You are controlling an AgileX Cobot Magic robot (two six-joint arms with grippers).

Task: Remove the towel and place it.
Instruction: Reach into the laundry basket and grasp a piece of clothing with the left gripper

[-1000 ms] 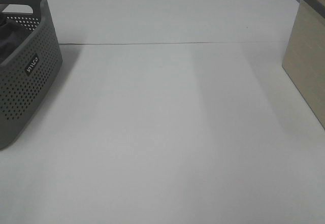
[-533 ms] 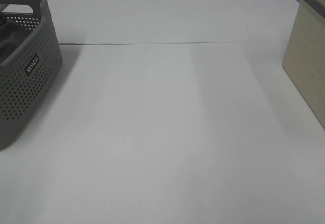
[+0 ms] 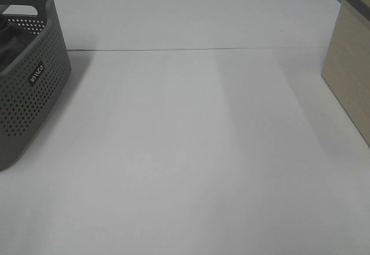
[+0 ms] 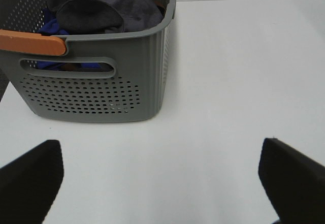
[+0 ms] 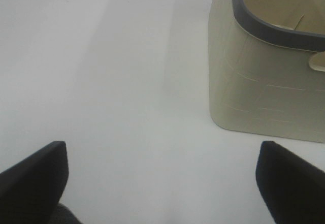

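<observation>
The dark charcoal-grey towel [image 4: 104, 8] lies bunched inside the grey perforated basket [image 4: 96, 89], on top of a blue cloth [image 4: 51, 28]. In the exterior high view the basket [image 3: 29, 76] stands at the table's left edge, and only a dark fold of the towel [image 3: 8, 38] shows inside it. My left gripper [image 4: 160, 183] is open and empty, high over the table, short of the basket's near wall. My right gripper [image 5: 162, 183] is open and empty over bare table near the beige bin [image 5: 269, 66]. Neither gripper shows in the exterior high view.
The basket has an orange handle [image 4: 30, 43] on its rim. A beige bin with a dark rim [image 3: 350, 64] stands at the table's right edge. A seam [image 3: 191, 49] crosses the white table at the back.
</observation>
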